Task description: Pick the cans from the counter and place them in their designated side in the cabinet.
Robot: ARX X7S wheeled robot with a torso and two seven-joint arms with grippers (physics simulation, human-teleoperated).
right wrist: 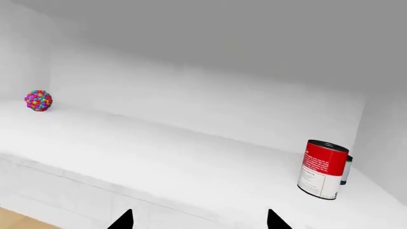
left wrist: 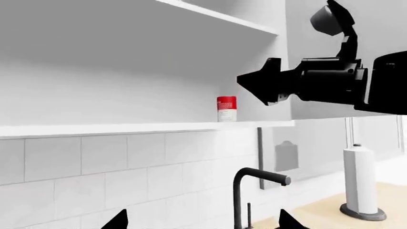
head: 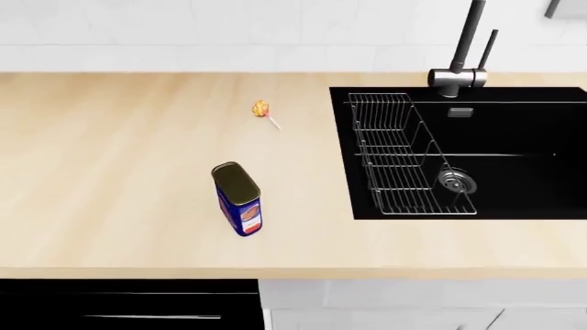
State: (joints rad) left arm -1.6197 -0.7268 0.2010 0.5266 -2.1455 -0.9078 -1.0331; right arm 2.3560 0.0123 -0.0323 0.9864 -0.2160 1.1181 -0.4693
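Red can (right wrist: 323, 169) stands upright on the cabinet shelf (right wrist: 159, 157), right side. Blue can (head: 238, 199) is on the worktop (head: 110, 172). Right end effector (right wrist: 197, 220) released, empty. Next: descend over blue can, grip mid-body, keep it upright.

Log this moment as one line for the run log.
red can: upright on cabinet shelf | blue can: upright on counter | right gripper: open, empty, facing shelf | left gripper: open, empty
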